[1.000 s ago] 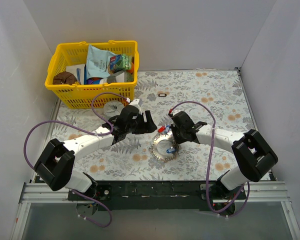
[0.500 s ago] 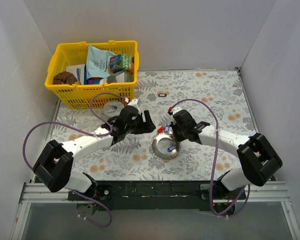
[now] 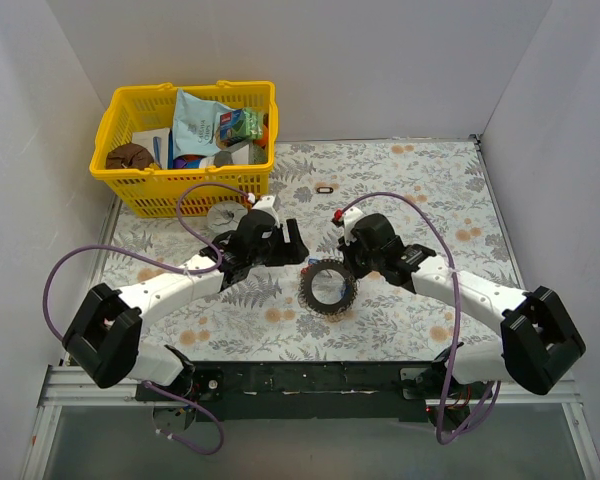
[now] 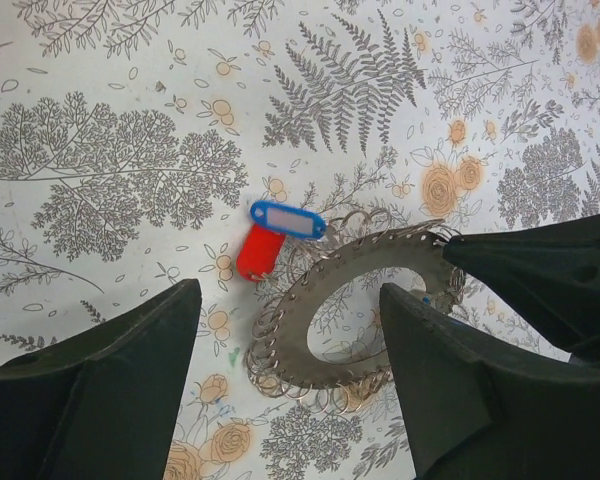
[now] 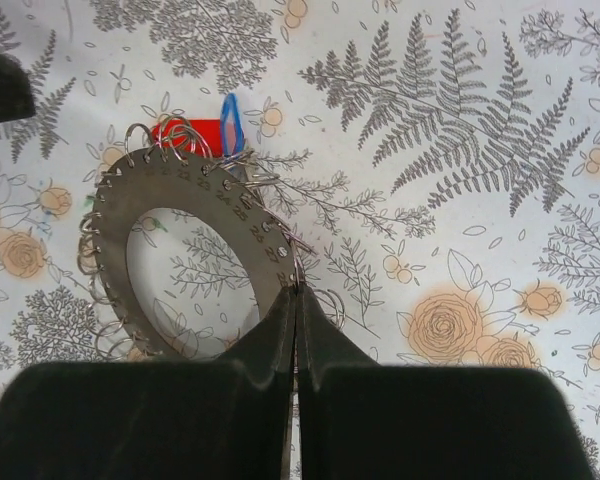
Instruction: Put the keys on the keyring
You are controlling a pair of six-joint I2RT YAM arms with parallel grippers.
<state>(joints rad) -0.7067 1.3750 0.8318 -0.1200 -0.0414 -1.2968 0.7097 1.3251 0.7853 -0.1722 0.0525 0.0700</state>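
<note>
The keyring (image 3: 327, 288) is a flat silvery disc with a wide hole and many small wire loops round its edge. My right gripper (image 3: 348, 268) is shut on its right edge (image 5: 296, 295) and holds it tilted off the table. A red key (image 4: 258, 252) and a blue key (image 4: 287, 219) hang at the ring's far edge, touching the table; they also show in the right wrist view as the red key (image 5: 195, 135) and blue key (image 5: 230, 122). My left gripper (image 3: 298, 245) is open and empty above the ring (image 4: 288, 330).
A yellow basket (image 3: 180, 182) full of packets stands at the back left. A grey round tin (image 3: 225, 215) sits in front of it, beside the left arm. A small dark object (image 3: 325, 188) lies on the floral cloth behind the grippers.
My right gripper has raised the keyring's right edge, so the ring went from flat to tilted and shifted slightly back. The left gripper stayed open, nearly still.
</note>
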